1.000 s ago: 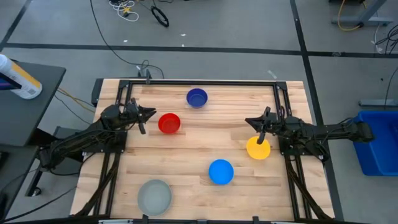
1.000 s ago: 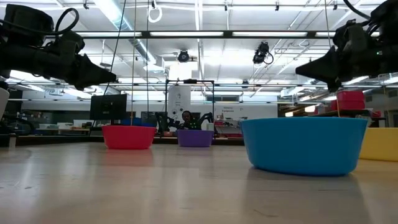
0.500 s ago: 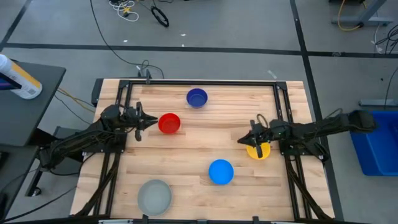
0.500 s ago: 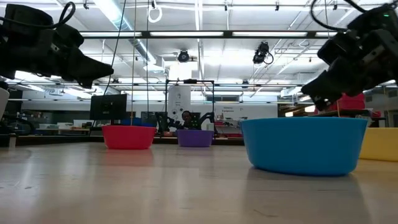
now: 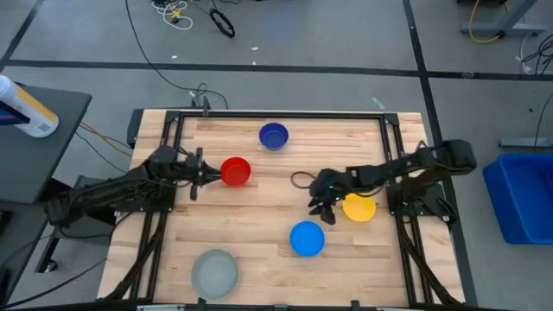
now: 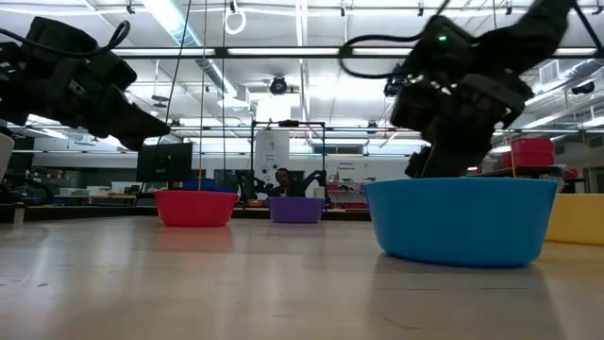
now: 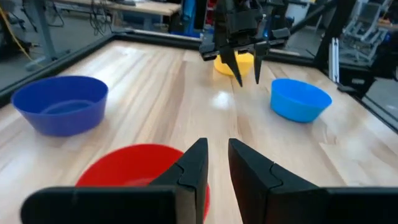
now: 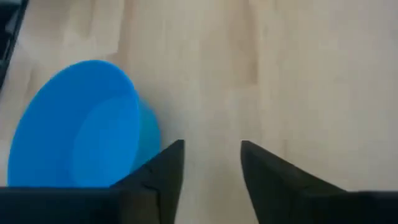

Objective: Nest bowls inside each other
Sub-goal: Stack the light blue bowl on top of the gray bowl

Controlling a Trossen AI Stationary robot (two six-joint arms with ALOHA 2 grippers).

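Observation:
Five bowls stand upright on their bases on the wooden table: red (image 5: 235,171), dark blue (image 5: 273,136), yellow (image 5: 359,208), light blue (image 5: 307,238) and grey (image 5: 214,272). My left gripper (image 5: 206,173) hovers just left of the red bowl (image 7: 134,168). Its fingers (image 7: 198,163) are a narrow gap apart with nothing between them. My right gripper (image 5: 318,210) slants down over bare wood between the yellow and light blue bowls. It is open and holds nothing (image 8: 211,155). The light blue bowl (image 8: 78,124) lies beside it.
A black frame rail (image 5: 276,113) runs round the table's edges. Bare wood lies open at the table's middle (image 5: 268,203). A blue bin (image 5: 518,194) stands off the right side. A bottle (image 5: 24,105) lies on a side stand at the left.
My right gripper has swung from over the yellow bowl toward the table's middle, tipped its fingers downward, sunk a lot and opened. My left gripper has turned and tipped a little toward the red bowl. No bowl has moved.

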